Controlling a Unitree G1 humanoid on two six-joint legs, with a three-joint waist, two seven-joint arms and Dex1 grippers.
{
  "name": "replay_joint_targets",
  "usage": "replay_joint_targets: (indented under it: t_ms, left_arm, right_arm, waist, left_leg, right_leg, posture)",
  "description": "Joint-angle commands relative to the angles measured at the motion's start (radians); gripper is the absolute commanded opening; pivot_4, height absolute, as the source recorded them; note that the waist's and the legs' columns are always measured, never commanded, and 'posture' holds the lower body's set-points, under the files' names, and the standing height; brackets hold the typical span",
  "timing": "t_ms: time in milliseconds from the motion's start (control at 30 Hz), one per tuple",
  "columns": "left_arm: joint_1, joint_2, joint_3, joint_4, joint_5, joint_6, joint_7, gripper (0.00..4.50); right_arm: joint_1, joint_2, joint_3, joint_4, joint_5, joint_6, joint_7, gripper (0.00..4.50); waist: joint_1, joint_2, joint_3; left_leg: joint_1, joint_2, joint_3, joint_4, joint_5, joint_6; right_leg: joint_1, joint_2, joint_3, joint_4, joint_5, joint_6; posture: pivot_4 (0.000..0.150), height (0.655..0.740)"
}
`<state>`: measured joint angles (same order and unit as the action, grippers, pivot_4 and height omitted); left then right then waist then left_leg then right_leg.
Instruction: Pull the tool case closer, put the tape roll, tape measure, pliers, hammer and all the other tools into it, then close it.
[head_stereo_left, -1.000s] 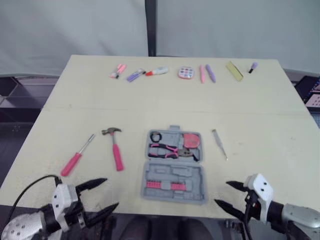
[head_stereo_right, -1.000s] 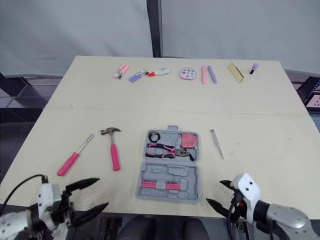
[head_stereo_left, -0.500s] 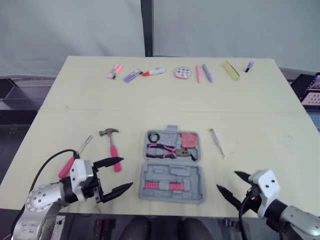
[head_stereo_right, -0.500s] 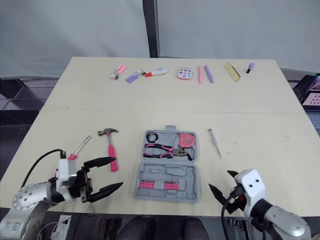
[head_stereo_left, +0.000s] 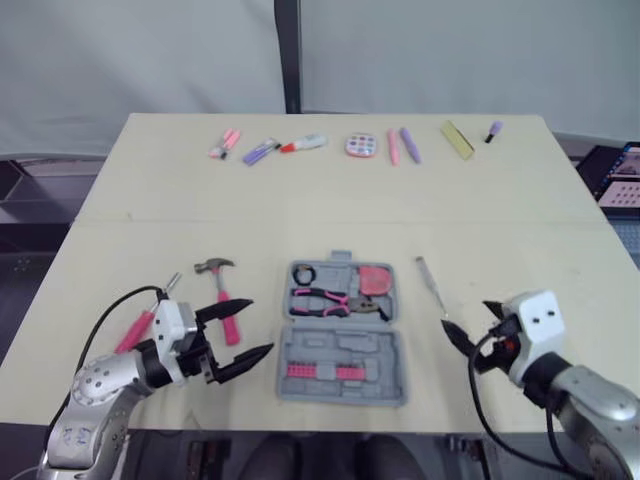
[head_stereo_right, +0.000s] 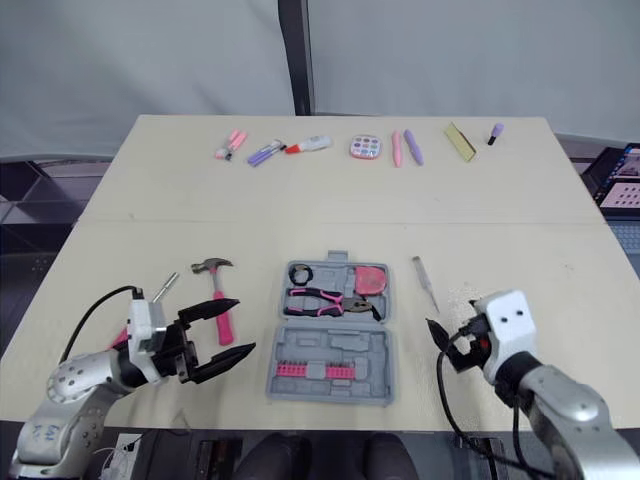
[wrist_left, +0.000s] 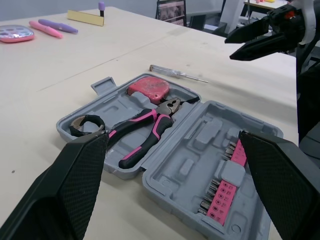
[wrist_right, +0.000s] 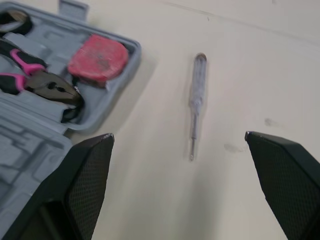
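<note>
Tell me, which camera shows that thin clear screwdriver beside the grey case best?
The right wrist view: the clear screwdriver lies close and whole on the table. The left wrist view shows it small, beyond the tool case. In both eye views it is a thin sliver right of the case.

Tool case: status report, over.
Left gripper, right gripper open, empty. Tool case open: tape roll, pliers, tape measure inside. Hammer, pink screwdriver, clear screwdriver outside on table.
</note>
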<state>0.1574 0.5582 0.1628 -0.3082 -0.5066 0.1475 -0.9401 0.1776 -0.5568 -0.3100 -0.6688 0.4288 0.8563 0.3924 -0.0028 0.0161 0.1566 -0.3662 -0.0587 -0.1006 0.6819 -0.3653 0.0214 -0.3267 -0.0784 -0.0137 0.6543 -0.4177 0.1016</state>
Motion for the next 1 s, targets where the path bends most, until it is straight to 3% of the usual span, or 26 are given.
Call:
replay_joint_targets:
  t_ms: [33, 300, 1000]
  left_arm:
    - [0.003, -0.001, -0.005, -0.027, 0.0, -0.003, 0.011, 4.47]
    - [-0.005, 0.001, -0.027, -0.061, 0.012, 0.012, 0.053, 4.47]
    - [-0.019, 0.012, -0.028, -0.147, 0.017, 0.094, 0.131, 4.47]
  right_arm:
    - [-0.092, -0.014, -0.006, 0.036, 0.037, 0.138, -0.036, 4.44]
    - [-0.36, 0.007, 0.079, 0.231, 0.009, 0.277, -0.084, 4.44]
    - [-0.528, 0.072, 0.239, 0.552, -0.154, 0.116, -0.106, 4.44]
  waist:
    - [0.0, 0.0, 0.0]
    - [0.0, 0.001, 0.0]
    - [-0.005, 0.001, 0.0]
  left_leg:
    - [0.0, 0.0, 0.0, 0.0, 0.0, 0.0]
    - [-0.001, 0.0, 0.0, 0.0, 0.0, 0.0]
    - [-0.003, -0.001, 0.001, 0.0, 0.0, 0.0]
  right_leg:
    - [0.0, 0.0, 0.0, 0.0, 0.0, 0.0]
    - [-0.002, 0.0, 0.001, 0.001, 0.0, 0.0]
    - [-0.008, -0.001, 0.001, 0.007, 0.0, 0.0]
  posture:
    - [0.15, 0.7134]
    - [0.15, 0.7134]
    - [0.15, 0.7134]
